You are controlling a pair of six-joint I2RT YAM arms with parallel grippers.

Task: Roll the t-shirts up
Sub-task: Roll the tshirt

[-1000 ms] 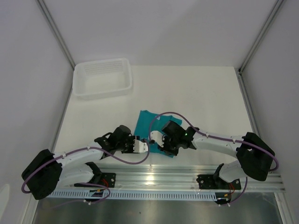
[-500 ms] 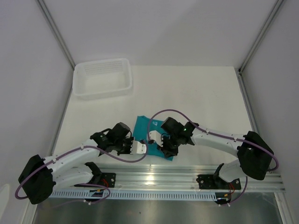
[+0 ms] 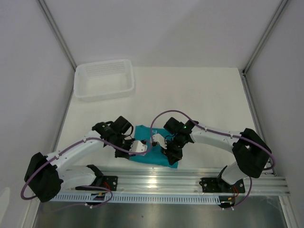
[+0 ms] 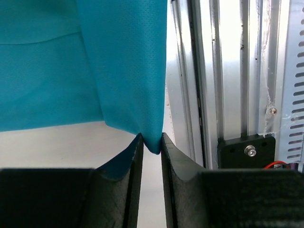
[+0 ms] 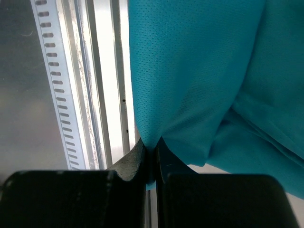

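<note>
Since a second ago, both arms have drawn the teal t-shirt point(image 3: 151, 157) toward the ribbed metal rail point(image 3: 190, 180), bunching it shorter. It lies at the front edge of the white table point(image 3: 204, 99). The left gripper point(image 4: 151, 145) pinches a hanging fold of fine, dimpled knit. The right gripper point(image 5: 151, 149) clamps another fold, jaws nearly together.
</note>
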